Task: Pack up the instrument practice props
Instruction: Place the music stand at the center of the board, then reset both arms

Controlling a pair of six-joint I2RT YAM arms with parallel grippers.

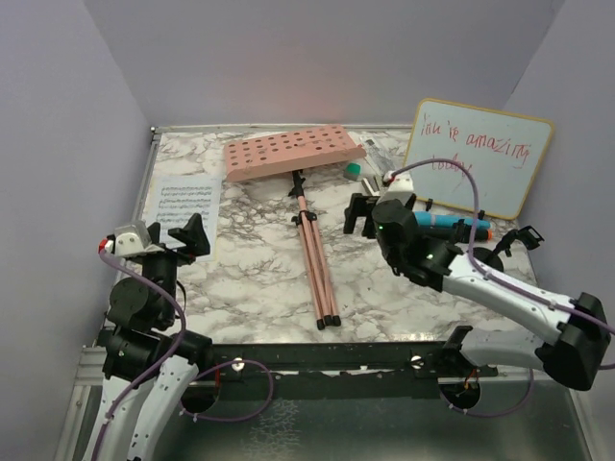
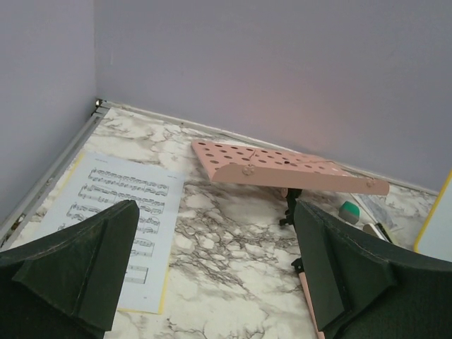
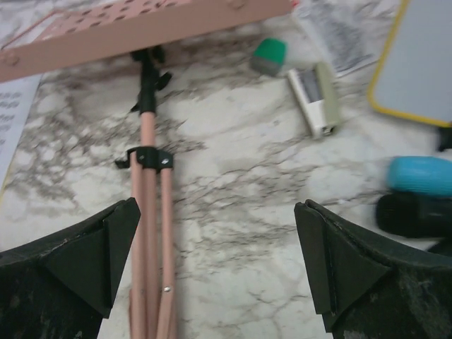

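Left gripper hangs over the near-left part of the table, jaws spread wide with nothing between them. Right gripper is likewise wide apart and empty, hovering just right of the rack's folded legs.

Nothing looks packed yet, and no box shows in any view. The rack lies on the table, its perforated tray at the far side and its 3 legs closed together, pointing toward the arms. Sheet music lies flat by the left edge, in front of the left gripper. Blue mic and black mic lie side by side at the right, near the right gripper. The mic poles I cannot pick out; the right arm covers that area. So, by my reading, every prop is left to do.

Around them, the whiteboard leans at the far right, while the eraser and stapler lie between rack and mics, beside a clear plastic bag. The stapler and eraser sit close to the rack's tray and could be nudged.
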